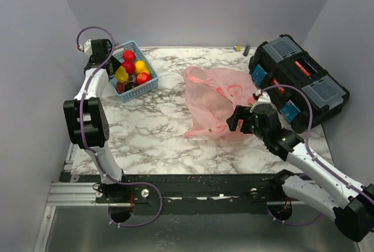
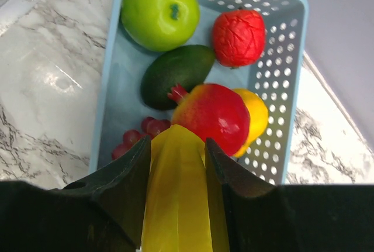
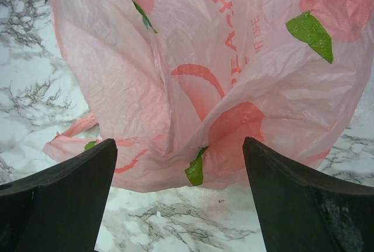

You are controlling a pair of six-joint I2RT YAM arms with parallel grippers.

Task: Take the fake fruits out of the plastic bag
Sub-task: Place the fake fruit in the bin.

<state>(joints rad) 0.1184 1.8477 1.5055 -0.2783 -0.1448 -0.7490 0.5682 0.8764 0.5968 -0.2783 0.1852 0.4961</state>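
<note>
Left gripper [image 2: 178, 147] clamped on yellow fruit [image 2: 178, 205] above blue basket [image 2: 286, 59], far left, other fruits [image 2: 160, 9] piled inside. Right gripper [image 3: 180, 147] jaws wide apart, empty, facing pink plastic bag [image 3: 175, 41] slumped centre-right. Risk: released fruit bounces off pile, over rim; slack film snags in open jaws.

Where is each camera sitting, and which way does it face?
Top external: above and behind the bases, looking down on the marble table; the left arm and right arm both show.
Left wrist: on the left arm, looking down into the light blue basket; the left gripper clamps a yellow fruit.
Right wrist: on the right arm, facing the pink plastic bag; the right gripper shows open fingers at the bottom edge.
Shared: top and left wrist both show the basket; top and right wrist both show the bag.
</note>
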